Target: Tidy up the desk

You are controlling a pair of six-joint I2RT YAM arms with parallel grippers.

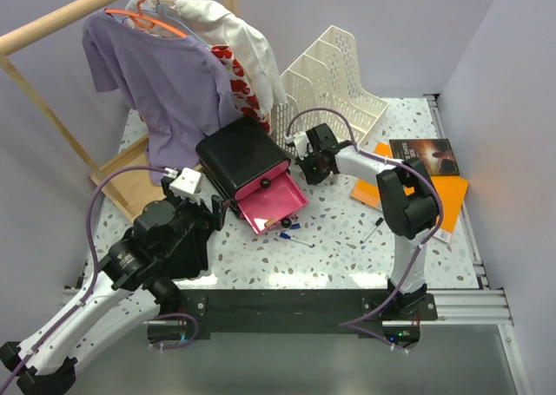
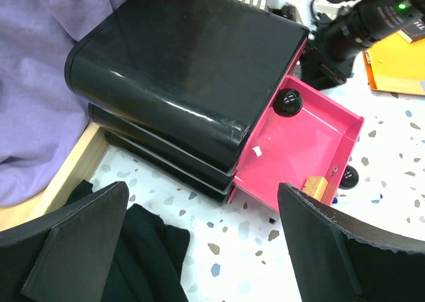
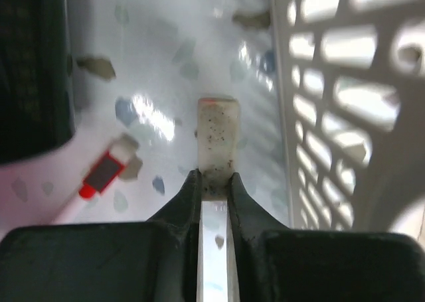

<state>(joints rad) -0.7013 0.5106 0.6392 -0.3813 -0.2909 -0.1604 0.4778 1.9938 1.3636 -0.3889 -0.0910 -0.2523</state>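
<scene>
Gripper (image 3: 214,178) pinching speckled whitish block (image 3: 216,131), perhaps eraser, terrazzo desk (image 3: 156,53)

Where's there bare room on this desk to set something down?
Bare speckled white desk runs along the near edge between the arm bases, in front of the open pink drawer. Also between the white slotted file rack and the orange folder. Crowded: between rack and black drawer box, where the right tool pinches a white block.

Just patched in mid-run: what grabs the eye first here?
The black drawer unit at the centre of the desk, its pink drawer pulled open. Beside it, the right gripper pinches a small speckled white block next to the white file rack. A purple shirt hangs back left.
</scene>
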